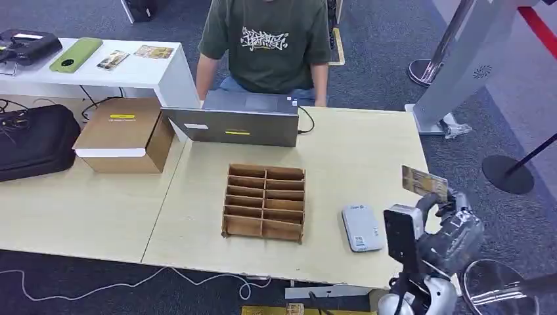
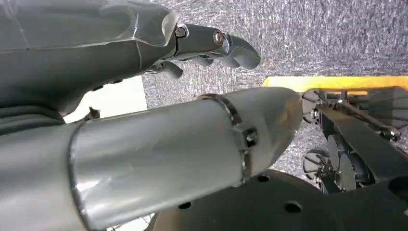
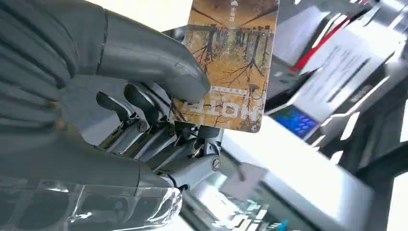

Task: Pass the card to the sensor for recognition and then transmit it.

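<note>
- Right hand [image 1: 453, 226] sits nearest the head camera, at about 4 o'clock in that view, raised above the table's right front corner.
- Thumb and fingers [image 3: 144, 103] pinch the card [image 3: 228, 62] by its lower part; most of the card stands free above the grip. Printed face shows bare trees and the word "HOTEL".
- Card [image 1: 424, 182] in the head view is held up in the air, tilted, clear of the tabletop.
- Card reader [image 1: 362, 227], a small grey-white pad, lies flat on the table [image 1: 368, 151] at 9 o'clock from the hand, near but apart.
- Left hand [image 2: 211, 43] hangs over carpet; fingers open, nothing seen in them.
- Step in hand, as I judge it: card gripped and lifted, already presented to the reader.
- Next move calls for carrying the card toward 12 o'clock and holding it out to the seated person, keeping the pinch firm.
- Wooden divider tray [image 1: 265, 201] stands just beyond the reader at 9 o'clock.
- Table's front edge lies close under the reader; open tabletop runs toward 12 o'clock, up to the laptop [image 1: 240, 119] and the seated person [image 1: 266, 42].
- Handover probably goes that way.
</note>
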You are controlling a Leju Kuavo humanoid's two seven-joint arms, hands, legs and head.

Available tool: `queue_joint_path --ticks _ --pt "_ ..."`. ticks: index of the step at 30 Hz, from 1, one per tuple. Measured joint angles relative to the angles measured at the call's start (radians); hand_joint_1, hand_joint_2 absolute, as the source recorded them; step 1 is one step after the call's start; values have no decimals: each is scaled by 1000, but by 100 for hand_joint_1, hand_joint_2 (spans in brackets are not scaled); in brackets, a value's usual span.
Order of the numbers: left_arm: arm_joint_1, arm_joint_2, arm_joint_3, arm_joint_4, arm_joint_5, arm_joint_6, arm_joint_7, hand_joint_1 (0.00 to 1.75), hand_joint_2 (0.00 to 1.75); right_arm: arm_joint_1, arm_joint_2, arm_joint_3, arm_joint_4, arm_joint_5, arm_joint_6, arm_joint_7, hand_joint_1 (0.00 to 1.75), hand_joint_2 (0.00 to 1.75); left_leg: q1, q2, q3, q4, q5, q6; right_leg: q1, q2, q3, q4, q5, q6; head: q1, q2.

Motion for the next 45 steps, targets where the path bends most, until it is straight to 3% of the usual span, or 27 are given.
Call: queue_joint_path --ticks 4,9,16,21,28,32,34,36,37,39,41,45 --pt "0 1 -1 0 -2 0 0 0 0 8 45 -113 -12 -74 0 -43 175 175 0 0 0 0 0 0 0 0 0 0 0 0 0 0" --pt "-1 1 -3 0 -1 1 1 0 0 22 57 -207 -13 -127 0 -71 175 175 0 0 0 0 0 0 0 0 0 0 0 0 0 0" --pt "-2 1 -10 0 -18 3 2 0 0 -15 61 -331 -31 -69 0 -158 175 175 0 0 -1 0 0 0 0 0 1 0 0 0 0 0" --pt "-3 1 -11 0 -44 3 -1 0 0 -107 54 -369 -18 69 0 -194 175 175 0 0 0 0 0 0 0 0 2 1 1 0 0 0" --pt "-5 5 -11 0 -98 4 -12 0 0 -335 52 -370 83 342 0 -201 175 175 0 0 2 0 1 -1 0 0 3 1 1 0 0 0" --pt "-12 14 -11 0 -144 16 -12 0 0 -456 40 -320 183 476 0 -57 175 175 0 0 3 0 2 -1 0 1 3 2 2 -1 0 0" --pt "-13 20 -11 -1 -164 19 -12 0 0 -501 -28 -236 249 485 0 51 175 175 0 0 2 0 2 -1 0 0 3 2 2 0 0 0" --pt "-14 24 -11 -2 -185 20 -10 0 0 -589 -124 -101 340 487 0 256 175 175 -1 0 -2 0 3 0 -1 0 2 3 4 0 0 0" --pt "-16 27 -11 -3 -196 20 -10 0 0 -649 -174 1 403 487 0 422 175 175 -1 2 0 0 5 0 -1 2 0 3 4 0 1 0" --pt "-21 31 -11 -3 -211 21 -8 0 0 -742 -246 208 501 485 0 639 175 175 -1 5 1 0 5 0 -1 5 -1 2 6 0 2 0" --pt "-28 36 -11 -10 -225 21 0 0 0 -811 -292 366 609 487 0 637 175 175 -1 4 1 1 5 0 -1 4 -1 2 6 0 2 0" --pt "-29 40 -11 -17 -251 22 9 0 0 -916 -299 552 803 485 0 621 175 175 0 0 -1 1 6 -1 0 1 -1 2 6 -1 1 0"
